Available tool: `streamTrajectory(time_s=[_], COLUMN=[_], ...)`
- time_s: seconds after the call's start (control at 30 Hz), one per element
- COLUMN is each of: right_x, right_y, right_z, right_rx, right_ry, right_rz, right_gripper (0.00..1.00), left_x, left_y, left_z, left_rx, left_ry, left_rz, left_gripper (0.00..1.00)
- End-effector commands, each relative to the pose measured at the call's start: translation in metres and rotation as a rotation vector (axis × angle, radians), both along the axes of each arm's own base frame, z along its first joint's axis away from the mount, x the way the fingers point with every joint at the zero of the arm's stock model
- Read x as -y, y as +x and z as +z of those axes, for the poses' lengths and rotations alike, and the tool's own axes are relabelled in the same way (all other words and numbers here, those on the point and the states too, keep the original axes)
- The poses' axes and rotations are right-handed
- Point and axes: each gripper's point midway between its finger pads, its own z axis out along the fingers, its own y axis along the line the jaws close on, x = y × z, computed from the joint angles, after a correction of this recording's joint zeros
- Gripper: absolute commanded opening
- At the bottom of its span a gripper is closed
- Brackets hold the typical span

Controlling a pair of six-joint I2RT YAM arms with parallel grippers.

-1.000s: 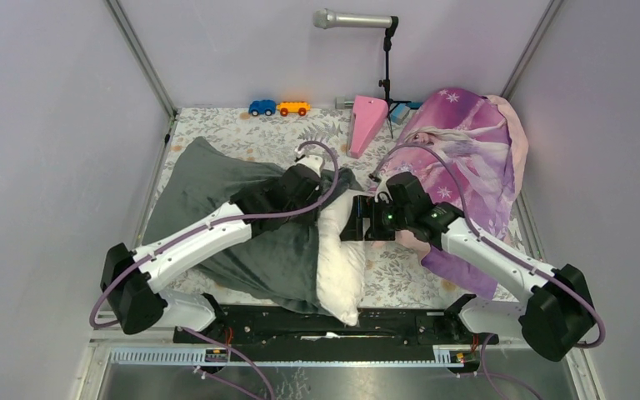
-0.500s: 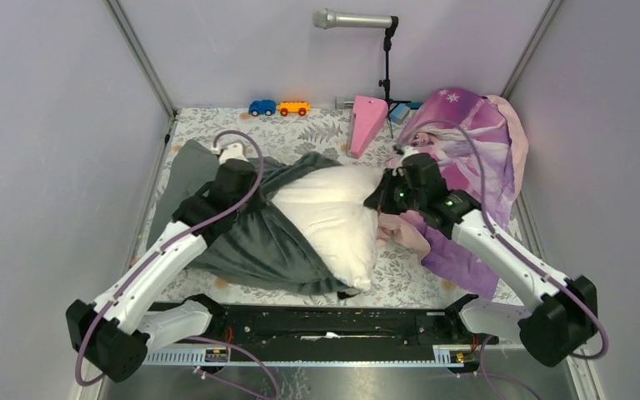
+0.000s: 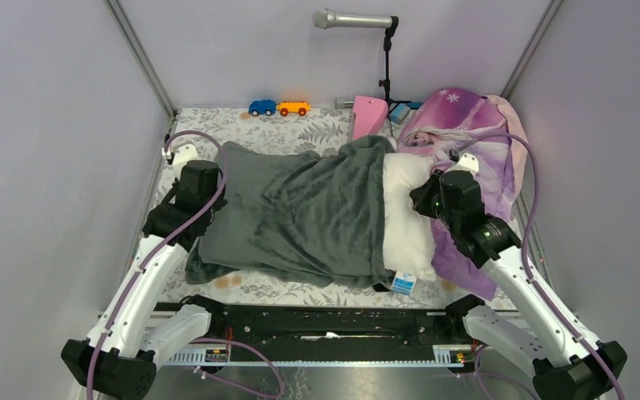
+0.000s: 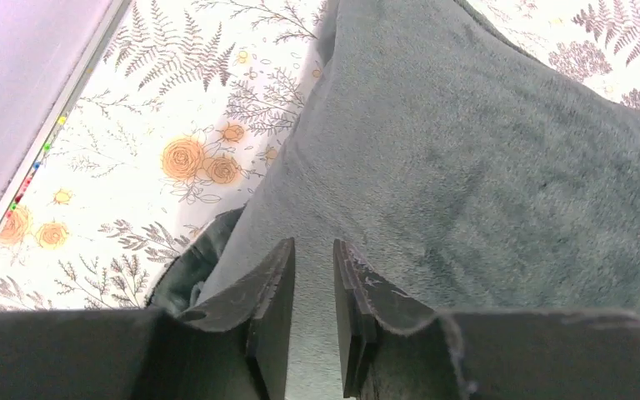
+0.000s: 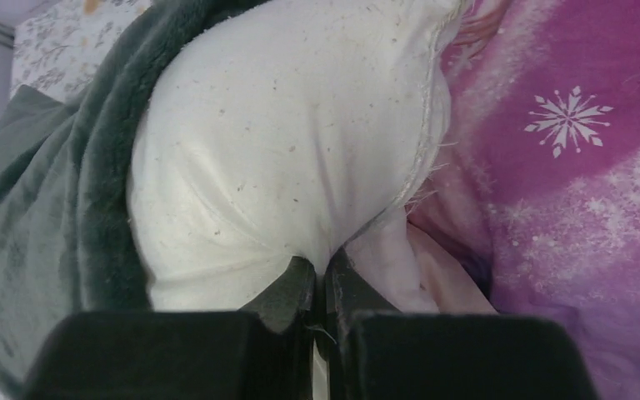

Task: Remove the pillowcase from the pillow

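Note:
The dark grey-green pillowcase (image 3: 300,208) lies stretched across the middle of the table. The white pillow (image 3: 407,225) sticks out of its right end. At the pillowcase's left end my left gripper (image 3: 208,200) has its jaws narrowly apart with the fleecy fabric (image 4: 467,150) beyond them, so the left gripper (image 4: 313,243) is not shut on it. My right gripper (image 3: 423,198) is at the pillow's right edge. In the right wrist view the right gripper (image 5: 320,262) is shut on a pinch of the pillow's (image 5: 283,150) white cloth, with the pillowcase (image 5: 42,217) to the left.
Purple-pink princess-print fabric (image 3: 467,133) is heaped at the right, right beside the pillow (image 5: 583,167). A pink wedge (image 3: 368,117), a blue toy car (image 3: 262,107), an orange one (image 3: 293,107) and a microphone stand (image 3: 386,58) are at the back. A small blue-white label hangs by the pillow's near end.
The arms have drawn apart, left gripper leftward, right gripper rightward. The right gripper shut on the pillow. The pillowcase now lies flat and stretched, with less of the pillow showing than half a second ago.

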Motion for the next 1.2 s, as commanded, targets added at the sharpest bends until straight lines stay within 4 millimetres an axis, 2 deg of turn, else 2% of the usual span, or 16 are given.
streamTrajectory(time_s=[0.0,0.07,0.13,0.2,0.33,0.43,0.47,0.57,0.6,0.73,0.83,0.9,1.03,1.17], right_x=[-0.009,-0.038,-0.063,-0.077,-0.084,-0.080,-0.078,-0.074,-0.073,-0.063,-0.059,-0.054,-0.038,-0.042], right_y=[0.023,0.022,0.022,0.022,0.023,0.024,0.023,0.020,0.019,0.013,0.003,-0.004,-0.018,-0.035], right_z=[0.013,0.004,0.000,-0.005,-0.009,-0.010,-0.010,-0.011,-0.012,-0.018,-0.029,-0.038,-0.056,-0.072], right_rx=[0.073,0.031,-0.004,-0.034,-0.059,-0.047,-0.042,-0.029,-0.028,-0.049,-0.099,-0.126,-0.179,-0.221], right_ry=[0.033,0.114,0.186,0.220,0.219,0.204,0.197,0.180,0.175,0.152,0.135,0.111,0.057,0.098], right_rz=[0.018,0.137,0.239,0.298,0.330,0.318,0.312,0.315,0.310,0.277,0.276,0.272,0.236,0.269], right_gripper=[0.00,0.05,0.10,0.16,0.26,0.32,0.38,0.88,0.98,1.00,1.00,1.00,1.00,1.00], left_x=[0.010,0.044,0.076,0.109,0.166,0.194,0.201,0.219,0.226,0.267,0.300,0.317,0.341,0.351], left_y=[0.004,0.006,0.003,-0.005,-0.029,-0.043,-0.047,-0.056,-0.058,-0.080,-0.103,-0.117,-0.138,-0.140], left_z=[0.012,0.014,0.021,0.030,0.049,0.052,0.052,0.045,0.042,0.031,0.031,0.028,0.017,-0.007], left_rx=[0.014,0.022,0.042,0.050,0.064,0.082,0.082,0.062,0.048,-0.007,0.001,0.003,-0.025,-0.081], left_ry=[0.005,-0.094,-0.218,-0.361,-0.618,-0.596,-0.568,-0.528,-0.530,-0.604,-0.729,-0.753,-0.688,-0.619], left_rz=[-0.111,-0.278,-0.404,-0.537,-0.769,-0.836,-0.850,-0.866,-0.876,-0.985,-1.065,-1.096,-1.119,-1.085], left_gripper=[0.27,0.30,0.39,0.49,0.59,0.69,0.72,0.78,0.79,0.79,0.79,0.79,0.80,0.81])
